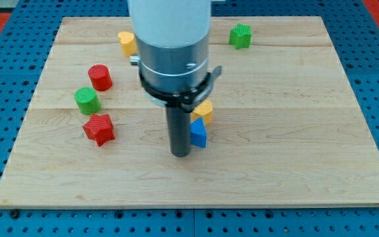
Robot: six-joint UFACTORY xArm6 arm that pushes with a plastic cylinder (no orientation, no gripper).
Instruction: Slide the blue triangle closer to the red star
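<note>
The blue triangle (199, 133) lies near the middle of the wooden board, just below a yellow block (204, 110). The red star (99, 128) lies toward the view's left. My tip (180, 154) rests on the board right beside the blue triangle's left side, touching or nearly touching it. The arm's white and grey body hides the board above the tip.
A green cylinder (87, 100) and a red cylinder (100, 77) stand just above the red star. A yellow block (127, 42) is at the top left, partly hidden by the arm. A green block (240, 35) is at the top right. The wooden board (295, 145) sits on a blue pegboard.
</note>
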